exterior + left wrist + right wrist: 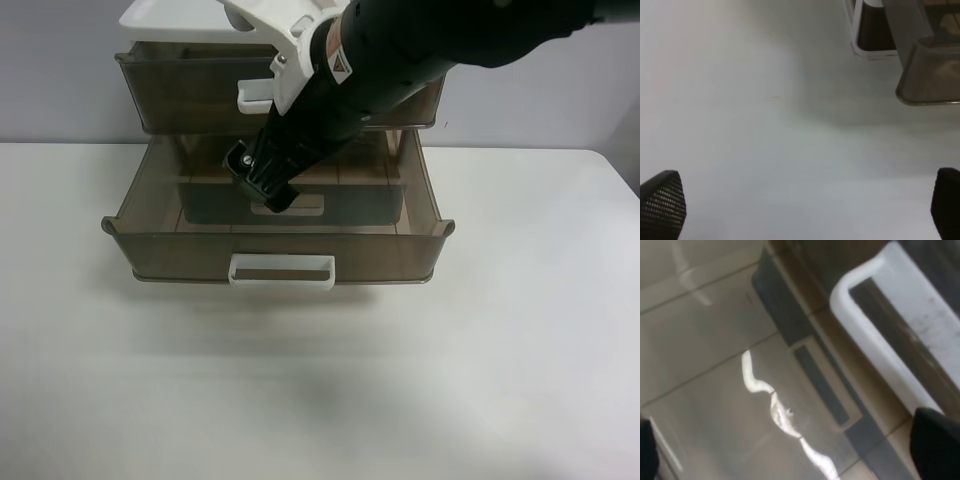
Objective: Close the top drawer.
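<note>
The top drawer (180,92) is smoky-brown and stands a little way out of the cabinet. Its white loop handle (254,96) is partly hidden by the arm; in the right wrist view the handle (920,335) shows grey scuff marks. My right gripper (268,187) is open and empty. It hangs just in front of and below that handle, over the inside of the lower drawer, and its black fingertips (936,445) sit at that view's corners. My left gripper (805,207) is open and empty over the bare table, and does not show in the exterior high view.
The lower brown drawer (160,255) is pulled far out, with a clean white handle (282,272) at its front. A brown drawer corner (930,75) shows in the left wrist view. The white table (320,380) spreads in front of the cabinet.
</note>
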Robot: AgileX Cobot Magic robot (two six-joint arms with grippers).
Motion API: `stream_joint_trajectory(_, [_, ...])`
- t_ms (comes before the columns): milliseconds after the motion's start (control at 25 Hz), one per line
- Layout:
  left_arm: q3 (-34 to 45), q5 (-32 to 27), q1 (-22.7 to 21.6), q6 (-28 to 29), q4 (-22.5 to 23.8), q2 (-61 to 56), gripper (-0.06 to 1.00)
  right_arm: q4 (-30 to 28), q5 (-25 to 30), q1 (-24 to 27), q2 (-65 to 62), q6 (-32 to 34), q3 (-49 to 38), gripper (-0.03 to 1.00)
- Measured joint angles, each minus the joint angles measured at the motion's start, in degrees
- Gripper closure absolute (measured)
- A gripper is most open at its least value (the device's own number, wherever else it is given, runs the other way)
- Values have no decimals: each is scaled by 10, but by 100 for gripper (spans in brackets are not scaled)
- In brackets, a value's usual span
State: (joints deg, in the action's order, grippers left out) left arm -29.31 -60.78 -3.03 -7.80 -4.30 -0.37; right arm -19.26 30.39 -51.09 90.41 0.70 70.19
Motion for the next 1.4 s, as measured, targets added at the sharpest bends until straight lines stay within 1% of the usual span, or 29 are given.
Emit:
stream_joint_trajectory(160, [0, 0, 0, 0, 0, 0, -5, 7, -19, 14, -1, 0, 0, -3])
stream_joint_trajectory(520, [0, 0, 0, 0, 0, 0, -5, 15, -27, 18, -2, -7, 0, -3])
stream_joint_trajectory(600, [0, 0, 0, 0, 0, 0, -5, -1, -46, 24, 4, -12, 3, -3])
stream_joint_trajectory(680, [0, 0, 0, 0, 0, 0, -5, -6, -47, 29, 18, -14, 10, -3])
stream_joint_trajectory(840, [0, 0, 0, 0, 0, 0, -5, 6, -50, 29, 41, -20, 22, -3])
stream_joint_trajectory(1040, [0, 0, 0, 0, 0, 0, -5, 26, -54, 28, 32, -52, 23, -3])
stream_joint_trajectory(1200, [0, 0, 0, 0, 0, 0, -5, 30, -50, 19, 7, -62, 23, -3])
stream_joint_trajectory(1280, [0, 0, 0, 0, 0, 0, -5, 31, -37, 8, -11, -62, 23, -3])
stream_joint_trajectory(1400, [0, 0, 0, 0, 0, 0, -5, 44, -3, -16, -33, -68, 23, -3])
